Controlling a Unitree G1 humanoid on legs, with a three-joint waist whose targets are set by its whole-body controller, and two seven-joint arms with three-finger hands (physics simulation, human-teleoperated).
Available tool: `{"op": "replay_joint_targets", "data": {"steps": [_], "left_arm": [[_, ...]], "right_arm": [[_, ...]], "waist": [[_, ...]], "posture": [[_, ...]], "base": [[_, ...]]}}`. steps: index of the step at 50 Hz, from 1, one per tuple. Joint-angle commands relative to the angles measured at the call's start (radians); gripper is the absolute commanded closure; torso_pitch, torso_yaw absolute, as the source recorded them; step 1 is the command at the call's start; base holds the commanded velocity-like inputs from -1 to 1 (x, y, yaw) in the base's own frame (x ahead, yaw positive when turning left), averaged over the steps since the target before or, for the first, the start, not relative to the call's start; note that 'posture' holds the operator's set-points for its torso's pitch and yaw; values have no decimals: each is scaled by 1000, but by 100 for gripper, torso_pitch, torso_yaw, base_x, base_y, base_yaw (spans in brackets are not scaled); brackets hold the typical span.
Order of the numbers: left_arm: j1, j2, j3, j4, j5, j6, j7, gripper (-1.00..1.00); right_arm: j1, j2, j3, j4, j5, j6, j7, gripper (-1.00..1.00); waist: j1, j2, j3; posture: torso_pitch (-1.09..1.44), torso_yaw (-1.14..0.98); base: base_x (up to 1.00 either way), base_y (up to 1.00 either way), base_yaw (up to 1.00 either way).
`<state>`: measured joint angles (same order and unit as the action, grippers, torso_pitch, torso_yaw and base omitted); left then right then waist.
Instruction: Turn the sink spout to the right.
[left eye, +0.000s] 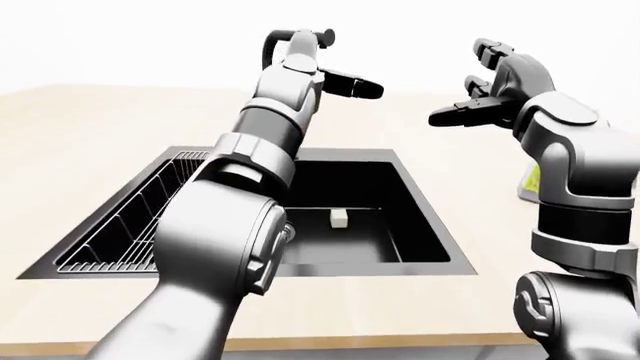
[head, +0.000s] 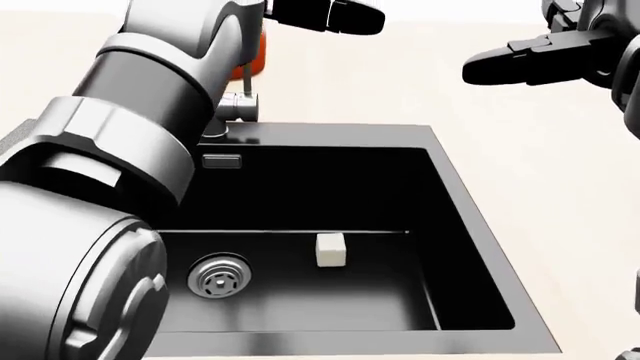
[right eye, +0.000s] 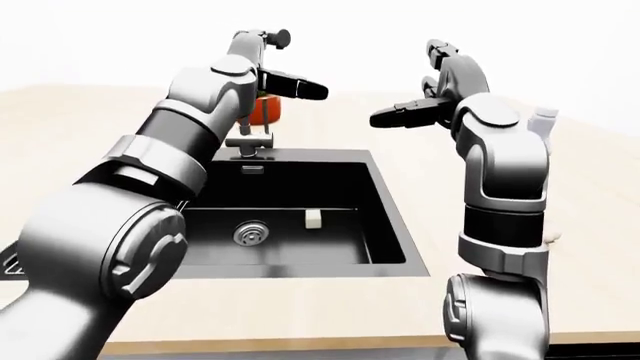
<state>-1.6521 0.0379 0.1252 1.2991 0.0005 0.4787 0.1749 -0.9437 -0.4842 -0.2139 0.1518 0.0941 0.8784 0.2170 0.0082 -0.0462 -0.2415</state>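
The chrome faucet base (head: 238, 107) stands at the top rim of the black sink (head: 470, 195), with its thin lever (head: 245, 79) upright. My left forearm covers most of the faucet. Only a dark curve of the spout (left eye: 268, 46) shows beside my left wrist. My left hand (left eye: 365, 86) is raised at spout height with its black fingers (head: 340, 13) stretched out to the right, open; whether it touches the spout is hidden. My right hand (left eye: 455, 90) hovers open, high on the right above the counter and well apart from the faucet.
A red plant pot (right eye: 268, 110) stands behind the faucet. A white cube (head: 331, 250) and the drain (head: 218, 277) lie in the basin. A wire rack (left eye: 140, 217) fills the left basin. A white bottle (right eye: 543, 120) stands on the counter at the right.
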Motion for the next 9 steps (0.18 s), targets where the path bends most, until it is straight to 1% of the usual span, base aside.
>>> {"op": "replay_joint_targets", "data": {"steps": [1,2,9], "left_arm": [[-39,10,-1,-39,4,-31,2,-100],[-39,10,-1,-39,3,-32,2,-100],[-44,-3,-5,-42,3,-28,6,-100]], "right_arm": [[-41,-16,-11,-27,1,-22,-4,-100],[-26,-11,-12,-31,1,-34,-6,-100],[-39,-20,-13,-31,4,-19,-3,-100]], "waist": [[0,-5,-16],[0,-5,-16],[0,-6,-16]], "posture": [[-36,0],[-36,0],[-36,0]], "base": [[0,0,0],[0,0,0],[0,0,0]]}}
